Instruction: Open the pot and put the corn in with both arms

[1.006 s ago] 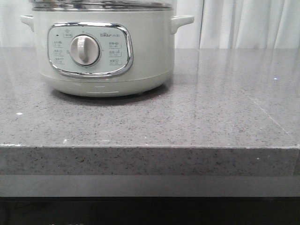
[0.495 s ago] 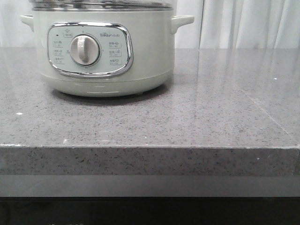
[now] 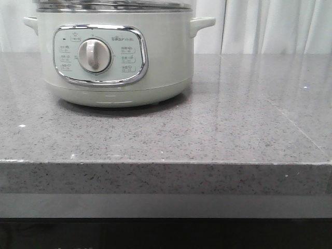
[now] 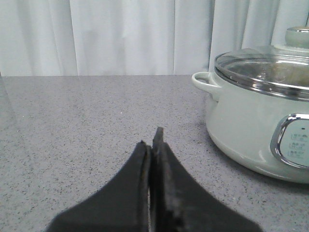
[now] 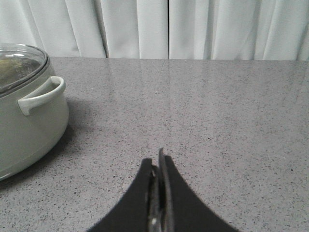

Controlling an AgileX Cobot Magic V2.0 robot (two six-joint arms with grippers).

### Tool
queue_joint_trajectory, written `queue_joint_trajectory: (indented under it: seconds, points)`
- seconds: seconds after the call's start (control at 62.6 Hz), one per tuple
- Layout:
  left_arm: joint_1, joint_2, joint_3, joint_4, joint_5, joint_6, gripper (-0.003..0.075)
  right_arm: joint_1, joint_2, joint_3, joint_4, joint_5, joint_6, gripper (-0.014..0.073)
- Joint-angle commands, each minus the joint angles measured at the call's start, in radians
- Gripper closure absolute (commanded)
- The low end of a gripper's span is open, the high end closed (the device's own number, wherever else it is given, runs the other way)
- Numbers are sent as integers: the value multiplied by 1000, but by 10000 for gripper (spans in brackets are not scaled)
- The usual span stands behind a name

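Note:
The pale green-grey pot (image 3: 116,57) stands on the grey stone counter at the back left, its chrome control panel and cream-white dial (image 3: 94,55) facing me. A glass lid with a metal rim (image 4: 270,72) covers it. The pot also shows in the left wrist view (image 4: 251,125) and in the right wrist view (image 5: 24,125). My left gripper (image 4: 152,140) is shut and empty, low over the counter beside the pot. My right gripper (image 5: 157,162) is shut and empty over the counter on the pot's other side. The corn shows dimly through the lid.
The grey speckled counter (image 3: 233,119) ends in a front edge (image 3: 166,163) near me. White curtains (image 3: 275,26) hang behind the counter. Neither arm shows in the front view.

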Motion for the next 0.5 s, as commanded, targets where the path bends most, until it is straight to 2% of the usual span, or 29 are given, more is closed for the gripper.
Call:
queue_joint_trajectory:
  seconds: [0.0, 0.16, 0.479]
  points:
    - [2, -66, 39, 1, -73, 2, 741, -2, -4, -28, 4, -83, -4, 715]
    - [2, -188, 175, 1, -73, 2, 741, -2, -4, -28, 4, -82, -4, 715]
    - [2, -185, 311, 1, -106, 2, 741, -2, -3, -28, 4, -76, -4, 715]
